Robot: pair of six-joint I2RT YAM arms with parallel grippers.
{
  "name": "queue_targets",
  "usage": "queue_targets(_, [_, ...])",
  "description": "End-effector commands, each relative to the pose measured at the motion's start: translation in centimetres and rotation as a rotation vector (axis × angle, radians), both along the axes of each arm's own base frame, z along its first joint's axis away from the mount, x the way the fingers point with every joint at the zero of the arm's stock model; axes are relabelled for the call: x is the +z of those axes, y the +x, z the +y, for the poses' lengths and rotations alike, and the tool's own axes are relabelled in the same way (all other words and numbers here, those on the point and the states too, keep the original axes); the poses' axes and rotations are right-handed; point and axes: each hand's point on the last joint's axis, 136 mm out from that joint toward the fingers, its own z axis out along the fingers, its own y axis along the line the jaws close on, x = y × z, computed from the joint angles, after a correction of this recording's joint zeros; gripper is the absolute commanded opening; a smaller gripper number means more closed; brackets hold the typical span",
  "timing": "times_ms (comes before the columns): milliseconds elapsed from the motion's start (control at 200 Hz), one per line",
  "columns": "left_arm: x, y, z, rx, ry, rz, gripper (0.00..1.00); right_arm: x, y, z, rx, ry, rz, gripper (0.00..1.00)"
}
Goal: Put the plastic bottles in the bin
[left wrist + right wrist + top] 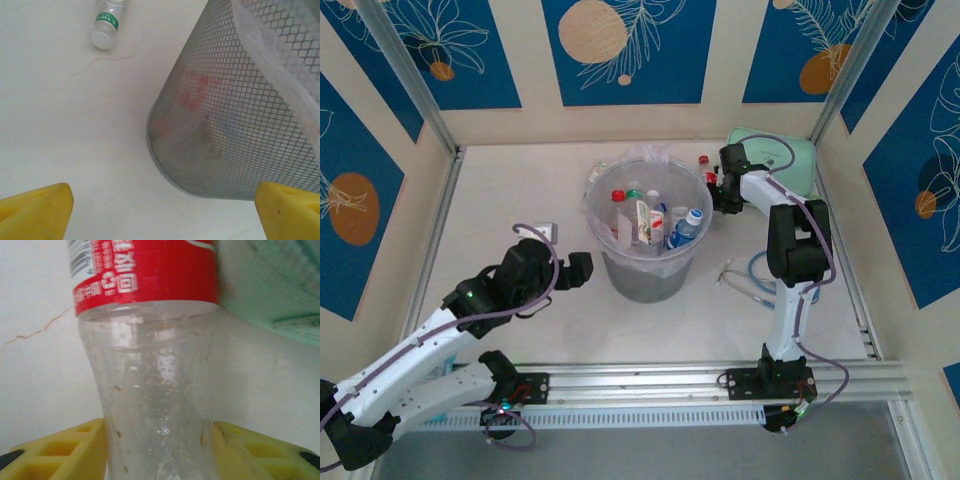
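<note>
Bright even light, soft shadows, wrist cams blurry, bottle [150,405] close-up soft-focus, mild glare on plastic

From above and behind, looks down over the whole table [520,200]; from the left wrist, closely faces the mesh bin [240,115], shared overhead; from the right wrist, hugs a red-labelled bottle [155,390].

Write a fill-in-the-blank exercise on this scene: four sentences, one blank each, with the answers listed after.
1. The right gripper is closed on a clear bottle with a ___ label.
2. The left gripper is ___ and holds nothing.
3. The bin has a wall of grey ___.
4. The loose bottle lying ahead of the left gripper has a ___ cap.

Missing words: red; open; mesh; white.
</note>
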Motion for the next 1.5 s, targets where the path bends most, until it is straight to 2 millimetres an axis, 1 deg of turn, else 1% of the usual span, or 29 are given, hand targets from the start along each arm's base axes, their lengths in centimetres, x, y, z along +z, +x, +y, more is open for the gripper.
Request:
queue_targets(0, [-0.4,0.0,-0.4,-0.004,-0.046,0.007,0.94,0.9,0.2,0.4,0.012,0.012,-0.006,0.47])
queue_targets(50, [-0.2,0.0,-0.5,-0.009,-0.049,-0.001,0.94,1.8,0.0,0.5,0.018,0.017,-0.020,0.45])
queue_targets(70, [-0.1,0.0,-0.5,-0.012,-0.044,-0.006,0.94,2.3,-0.1,0.5,0.021,0.021,-0.026,0.42])
queue_targets(115, [0.5,0.2,-0.4,-0.011,-0.027,-0.019,0.94,3.4,-0.4,0.5,0.027,0.025,-0.038,0.40])
queue_targets(135, [0.8,0.3,-0.3,-0.009,-0.015,-0.022,0.94,4.1,-0.6,0.5,0.031,0.027,-0.048,0.38])
queue_targets(265, [2.7,0.6,-0.2,-0.032,0.042,-0.046,0.95,8.7,-2.5,0.0,0.028,0.046,-0.111,0.33])
queue_targets(300, [3.2,0.7,-0.2,-0.035,0.049,-0.060,0.95,9.9,-3.2,-0.2,0.019,0.053,-0.120,0.31])
queue_targets(435, [5.6,0.9,0.8,-0.019,0.072,-0.124,0.95,15.4,-6.6,-1.2,-0.014,0.087,-0.186,0.29])
queue_targets(510, [7.1,0.9,1.4,-0.007,0.086,-0.163,0.95,18.6,-8.6,-1.4,-0.021,0.107,-0.239,0.29])
queue_targets(565, [8.3,1.2,1.3,-0.010,0.087,-0.194,0.95,20.8,-10.1,-1.3,-0.021,0.132,-0.272,0.28])
queue_targets(620, [9.4,1.5,1.0,-0.015,0.081,-0.221,0.95,22.8,-11.6,-0.9,-0.008,0.158,-0.306,0.28])
queue_targets(695, [10.5,2.2,0.3,-0.019,0.070,-0.248,0.95,24.8,-13.5,-0.1,0.020,0.191,-0.332,0.28])
queue_targets(790, [10.9,3.3,-1.0,-0.038,0.084,-0.259,0.95,26.7,-15.9,1.8,0.087,0.235,-0.331,0.27])
queue_targets(911, [10.6,4.7,-2.4,-0.057,0.115,-0.251,0.96,28.0,-18.6,4.5,0.183,0.284,-0.281,0.26])
queue_targets(1006, [10.2,5.4,-3.3,-0.069,0.124,-0.246,0.96,28.0,-20.0,6.1,0.242,0.285,-0.226,0.25])
queue_targets(1166, [9.4,5.8,-4.0,-0.081,0.124,-0.241,0.97,28.7,-20.9,8.0,0.305,0.296,-0.189,0.24])
queue_targets(1276, [9.0,5.9,-4.2,-0.084,0.115,-0.237,0.96,29.3,-21.1,8.4,0.323,0.271,-0.163,0.23])
queue_targets(1356, [8.9,5.9,-4.4,-0.084,0.106,-0.238,0.96,28.8,-21.7,9.5,0.351,0.289,-0.107,0.23])
queue_targets(1496, [8.8,6.1,-4.7,-0.087,0.097,-0.238,0.96,26.4,-22.5,11.6,0.385,0.299,0.020,0.23])
